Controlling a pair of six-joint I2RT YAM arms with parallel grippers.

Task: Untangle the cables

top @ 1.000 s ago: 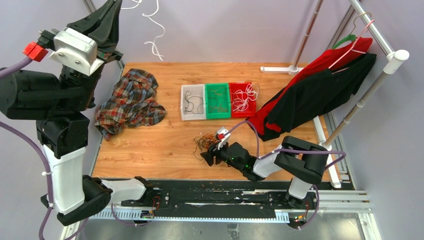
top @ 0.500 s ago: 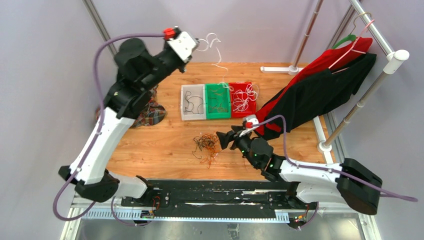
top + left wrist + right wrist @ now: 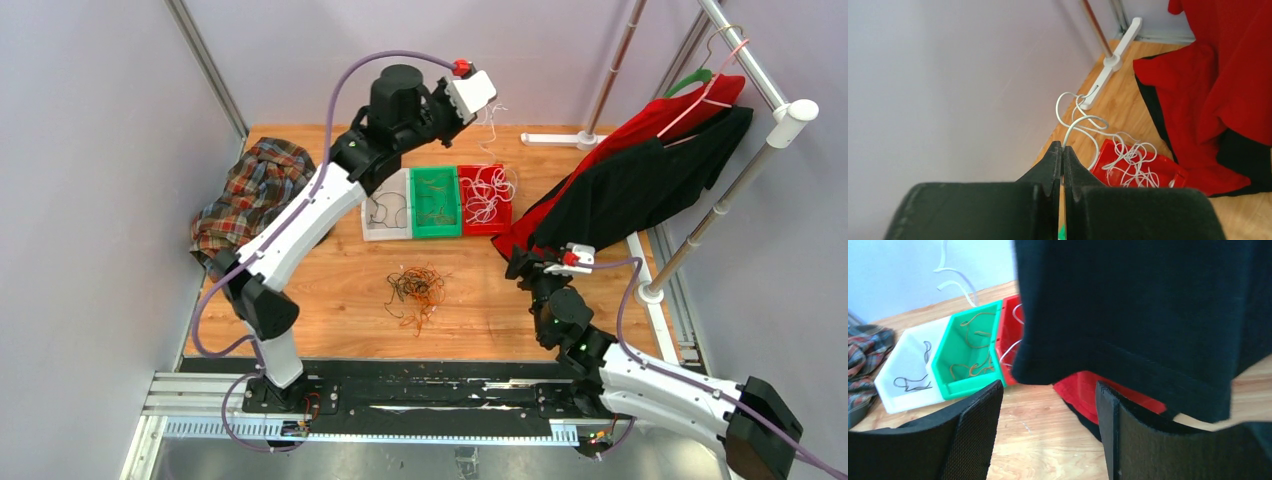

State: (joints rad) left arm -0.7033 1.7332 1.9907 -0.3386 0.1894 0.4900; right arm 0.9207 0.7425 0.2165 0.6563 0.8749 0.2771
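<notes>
Here, left gripper (image 3: 1063, 148) pinched closed on white cable (image 3: 1082, 120) trailing into red bin (image 3: 1175, 175), right gripper (image 3: 1049, 390) agape, empty.

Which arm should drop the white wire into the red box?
Left. The left gripper is shut on the white cable, dangling above the red bin. The right gripper is open, empty, beside the black garment.

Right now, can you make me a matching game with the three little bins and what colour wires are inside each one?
Bins:
1. white bin
2. green bin
3. red bin

Wires inside:
A. white cables
B. black cable
C. orange-brown cables

Pairs: 1-B, 2-C, 3-A.
</notes>
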